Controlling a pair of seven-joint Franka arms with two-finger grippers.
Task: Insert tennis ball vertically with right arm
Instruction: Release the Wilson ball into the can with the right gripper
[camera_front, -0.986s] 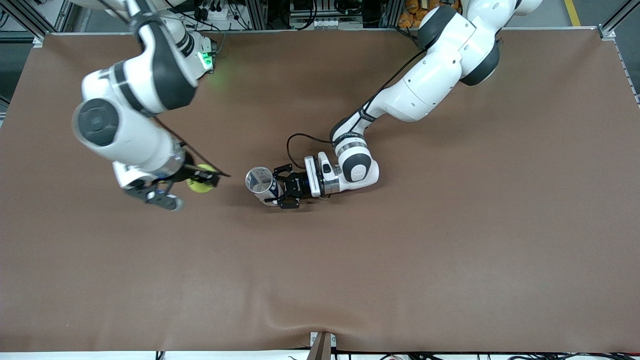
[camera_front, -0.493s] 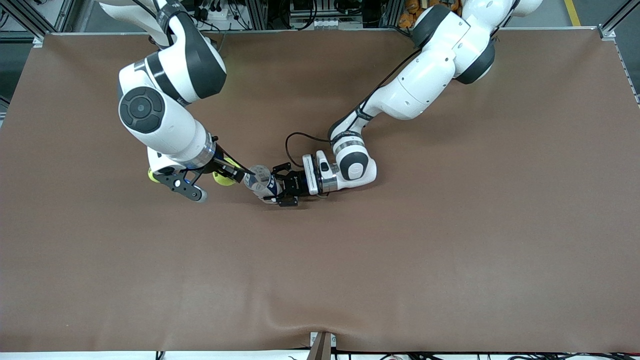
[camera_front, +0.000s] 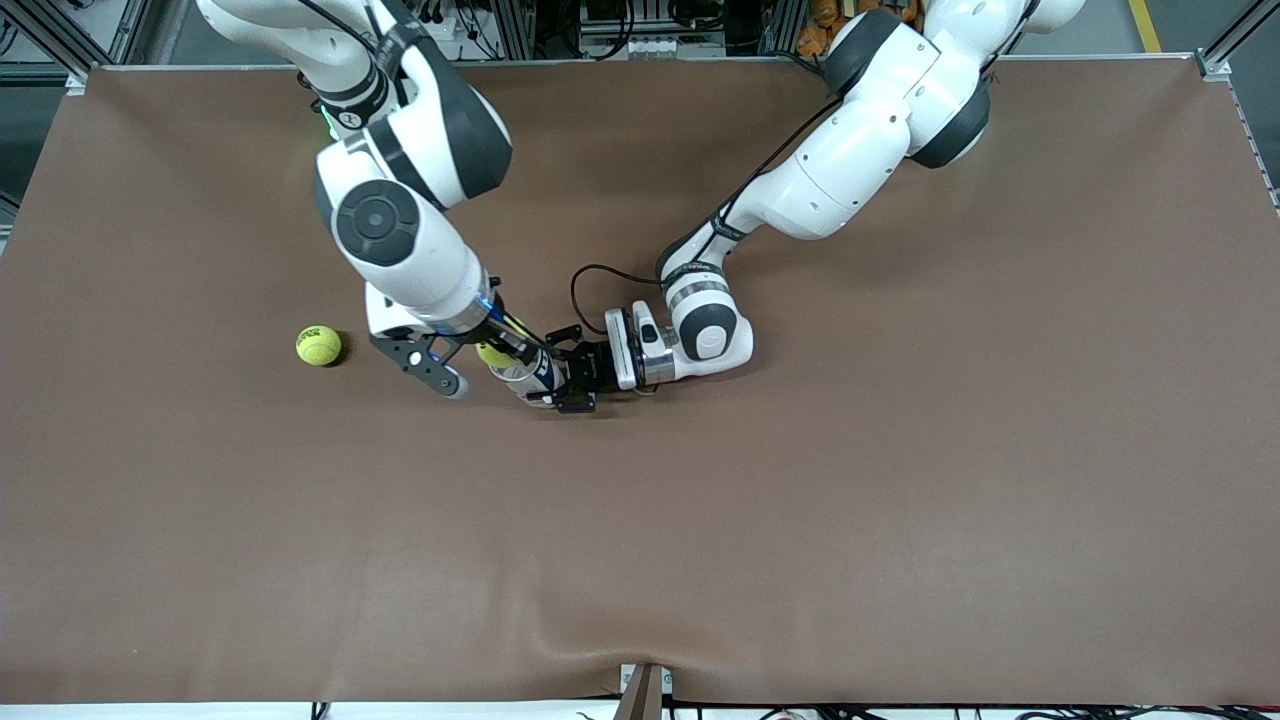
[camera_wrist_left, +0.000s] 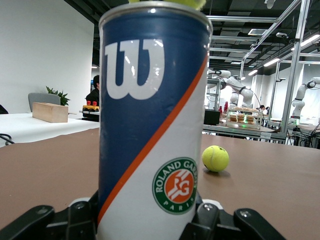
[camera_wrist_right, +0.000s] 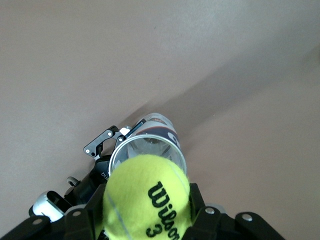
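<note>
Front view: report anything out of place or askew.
Nothing stands out. The left gripper holds the can upright; the right gripper holds a tennis ball over it. A spare ball lies apart, toward the right arm's end.

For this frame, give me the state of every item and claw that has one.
Right claw: shut on held tennis ball, over the can's open mouth.
Left claw: shut on tennis ball can, low at the table.
Tennis ball can: upright, lid off, not yet filled by this ball.
Held tennis ball: above the can's rim, not inserted.
Loose tennis ball: resting on the table, untouched, toward the right arm's end.
</note>
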